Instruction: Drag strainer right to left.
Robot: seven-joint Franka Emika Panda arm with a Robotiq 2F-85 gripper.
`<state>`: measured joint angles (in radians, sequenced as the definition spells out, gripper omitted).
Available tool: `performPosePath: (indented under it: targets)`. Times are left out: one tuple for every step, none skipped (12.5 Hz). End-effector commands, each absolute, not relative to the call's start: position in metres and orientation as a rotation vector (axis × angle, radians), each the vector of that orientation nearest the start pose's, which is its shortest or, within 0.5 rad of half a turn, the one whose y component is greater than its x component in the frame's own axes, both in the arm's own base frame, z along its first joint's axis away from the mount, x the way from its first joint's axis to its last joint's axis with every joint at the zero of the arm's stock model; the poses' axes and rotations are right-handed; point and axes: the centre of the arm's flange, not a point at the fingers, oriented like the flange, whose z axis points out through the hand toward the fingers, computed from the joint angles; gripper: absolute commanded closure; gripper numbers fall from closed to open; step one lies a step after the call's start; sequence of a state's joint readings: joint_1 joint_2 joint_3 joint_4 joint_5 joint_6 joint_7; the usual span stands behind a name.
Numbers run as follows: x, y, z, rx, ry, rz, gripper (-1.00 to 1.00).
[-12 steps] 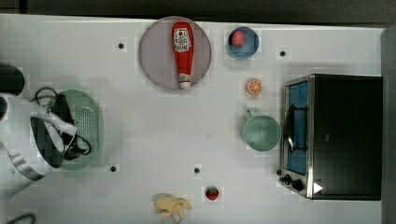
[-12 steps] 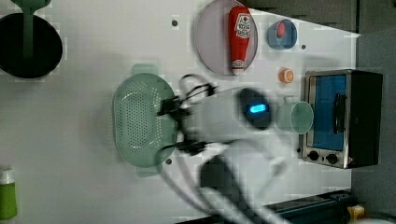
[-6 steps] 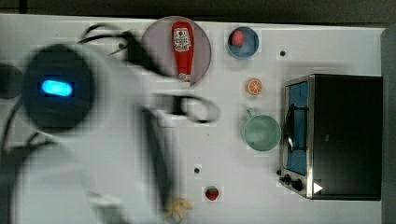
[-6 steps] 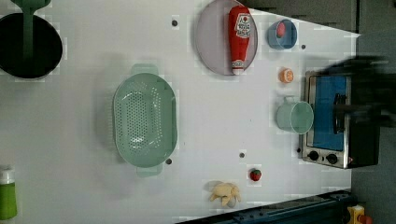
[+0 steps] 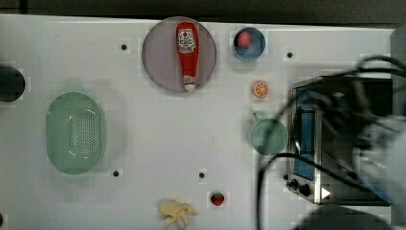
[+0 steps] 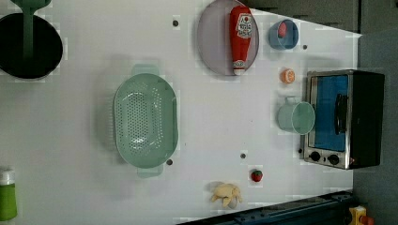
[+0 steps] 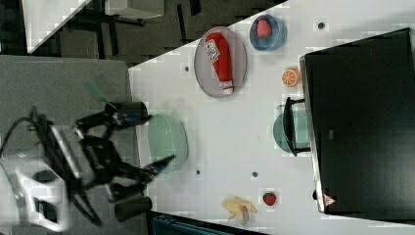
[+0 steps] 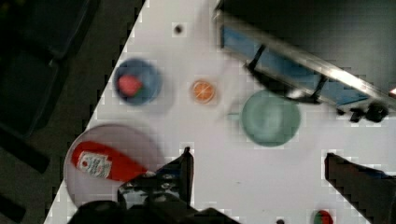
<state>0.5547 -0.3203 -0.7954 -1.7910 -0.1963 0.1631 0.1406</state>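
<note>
The claw is open very wide, and it holds nothing. There is only bare white table between its two dark fingers.

Just past the gap between the fingers sits a round green cup. Behind the cup is a little oven with a blue door. Right beside one finger lies a red ketchup bottle on a round grey plate. A bit further out are an orange slice and a blue bowl with something red in it.

The strainer sits flat on the table at the top view's left. In the right view the arm only looks close by it. A dark pointed bit of the arm seems to reach the strainer, but it is high above the table and far from it.
</note>
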Motion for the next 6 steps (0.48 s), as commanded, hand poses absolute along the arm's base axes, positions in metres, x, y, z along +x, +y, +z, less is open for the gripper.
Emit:
performPosePath:
  targets:
    - [0.5069,-0.0816,0.5864,-2.860,1.328,-0.051,-1.00]
    - [0.5074,-0.0813,0.5857,-2.862,1.329,-0.049,-1.00]
    - [0.5078,-0.0809,0.5849,-2.864,1.329,-0.047,-1.00]
    - [0.5083,-0.0806,0.5840,-2.866,1.330,-0.045,-1.00]
    - [0.5087,-0.0802,0.5833,-2.867,1.331,-0.044,-1.00]
    - [0.5090,-0.0799,0.5827,-2.869,1.331,-0.043,-1.00]
